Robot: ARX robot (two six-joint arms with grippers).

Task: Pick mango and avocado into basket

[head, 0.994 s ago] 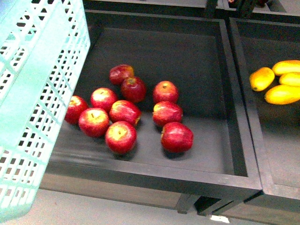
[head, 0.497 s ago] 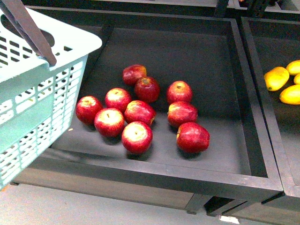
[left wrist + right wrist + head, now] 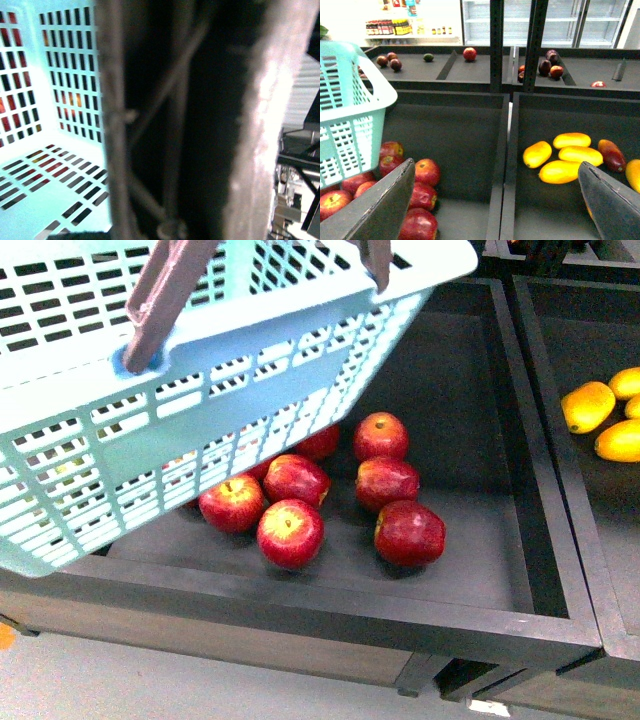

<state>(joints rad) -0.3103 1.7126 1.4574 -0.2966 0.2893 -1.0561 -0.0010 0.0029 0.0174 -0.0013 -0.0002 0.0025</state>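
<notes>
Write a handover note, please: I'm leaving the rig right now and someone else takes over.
I cannot tell the left gripper's state: its wrist view is mostly blur beside the basket's inside.
The right gripper is open and empty, facing the mangoes in the right-hand bin.
The basket hangs tilted above the apples; no fruit on the part of its floor that shows.
What may be the avocado, small and dark green, lies on the back shelf.
Done: nothing yet. Left: both fruits into the basket.
</notes>
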